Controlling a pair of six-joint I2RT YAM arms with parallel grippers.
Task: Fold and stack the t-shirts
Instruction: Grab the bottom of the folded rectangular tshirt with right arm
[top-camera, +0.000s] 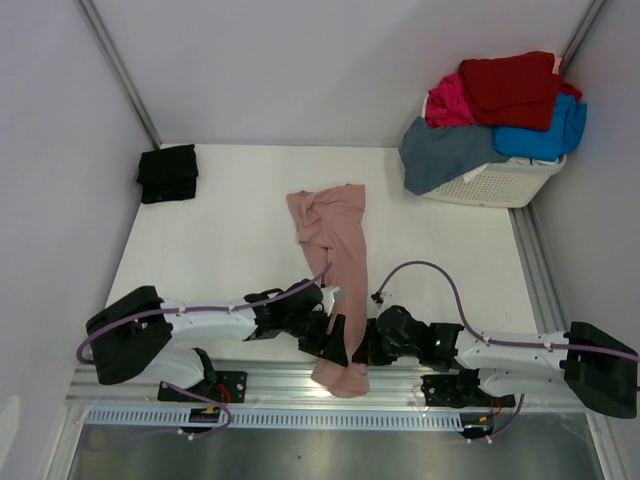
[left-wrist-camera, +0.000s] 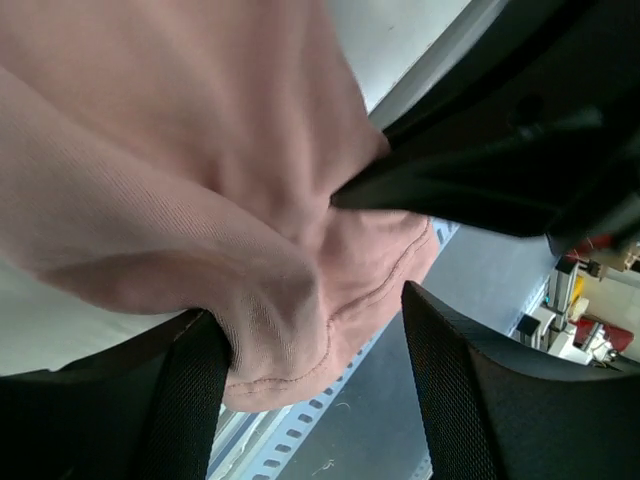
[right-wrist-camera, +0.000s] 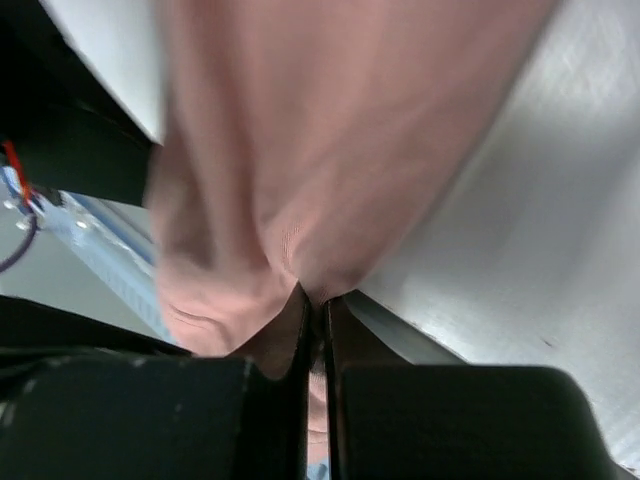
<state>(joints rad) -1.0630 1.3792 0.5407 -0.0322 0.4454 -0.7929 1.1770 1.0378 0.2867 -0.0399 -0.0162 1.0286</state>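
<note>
A dusty-pink t-shirt (top-camera: 335, 240) lies bunched in a long strip down the table's middle, its lower end hanging over the near edge. My right gripper (top-camera: 362, 340) is shut on a pinch of that pink fabric (right-wrist-camera: 330, 130), the jaws (right-wrist-camera: 318, 305) nearly touching. My left gripper (top-camera: 325, 335) stands open beside it, and the tee's stitched hem (left-wrist-camera: 290, 375) sags between its fingers against the left one. A folded black t-shirt (top-camera: 168, 173) lies at the far left. Red (top-camera: 510, 88), magenta (top-camera: 450, 102), bright-blue (top-camera: 545, 135) and slate-blue (top-camera: 445, 152) t-shirts are piled at the far right.
The white slatted laundry basket (top-camera: 505, 185) holding the pile stands in the far right corner. A metal rail with a slotted cable duct (top-camera: 300, 415) runs along the near edge under the hanging hem. Both arms lie low and close together there.
</note>
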